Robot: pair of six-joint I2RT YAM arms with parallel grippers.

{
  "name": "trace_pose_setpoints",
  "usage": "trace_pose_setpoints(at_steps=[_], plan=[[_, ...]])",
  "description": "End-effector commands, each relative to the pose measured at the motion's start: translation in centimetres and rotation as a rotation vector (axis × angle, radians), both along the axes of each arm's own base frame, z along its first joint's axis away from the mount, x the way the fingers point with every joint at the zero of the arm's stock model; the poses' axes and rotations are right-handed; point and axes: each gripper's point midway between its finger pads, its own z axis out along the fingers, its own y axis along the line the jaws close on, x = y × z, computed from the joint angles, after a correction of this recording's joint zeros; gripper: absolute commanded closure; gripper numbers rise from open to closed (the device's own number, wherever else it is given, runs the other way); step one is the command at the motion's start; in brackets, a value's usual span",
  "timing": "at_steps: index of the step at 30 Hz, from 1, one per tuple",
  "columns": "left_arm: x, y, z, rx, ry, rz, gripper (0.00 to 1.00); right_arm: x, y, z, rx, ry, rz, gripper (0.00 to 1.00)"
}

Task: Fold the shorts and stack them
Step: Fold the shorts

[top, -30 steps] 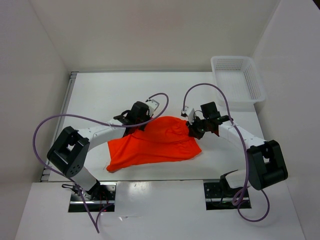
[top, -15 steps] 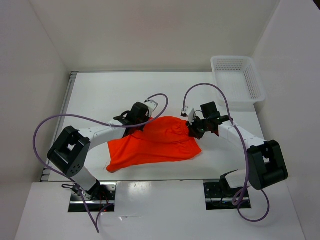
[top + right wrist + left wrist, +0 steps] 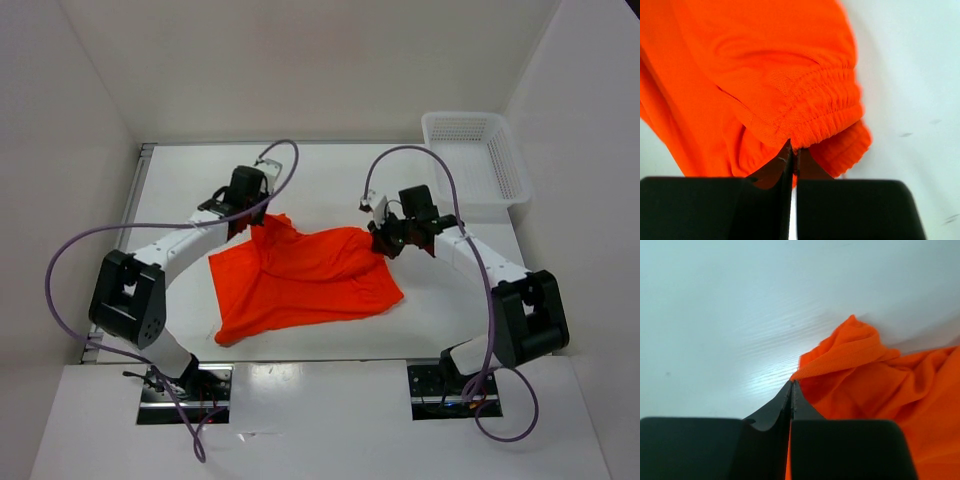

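The orange-red shorts lie spread on the white table, partly lifted at two far corners. My left gripper is shut on the shorts' far left corner; in the left wrist view the cloth runs out from between the closed fingertips. My right gripper is shut on the far right edge; in the right wrist view the gathered elastic waistband is pinched at the fingertips.
A white slotted basket stands at the table's far right corner. White walls close in the table on the left, back and right. Purple cables loop over both arms.
My left gripper has pulled its corner of the shorts up and to the far left, spreading the cloth wider. My right gripper has shifted slightly toward the far side.
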Motion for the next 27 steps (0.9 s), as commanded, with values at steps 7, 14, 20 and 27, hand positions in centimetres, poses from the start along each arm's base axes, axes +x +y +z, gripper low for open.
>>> trace_pose_setpoints(at_steps=[7,14,20,27], plan=[[-0.7,9.2,3.1,-0.058,0.161,0.156,1.00,8.3,3.3,8.6,0.104,-0.210,-0.003,1.00],[-3.1,11.9,3.5,-0.149,0.271,0.189,1.00,10.0,3.4,11.1,0.121,-0.228,-0.038,1.00],[-1.8,11.2,5.0,-0.250,0.297,0.137,1.00,11.9,4.7,10.9,0.200,-0.191,-0.098,1.00],[8.8,13.3,12.9,-0.371,0.106,0.083,1.00,20.7,2.2,15.2,0.301,-0.279,-0.400,1.00]])
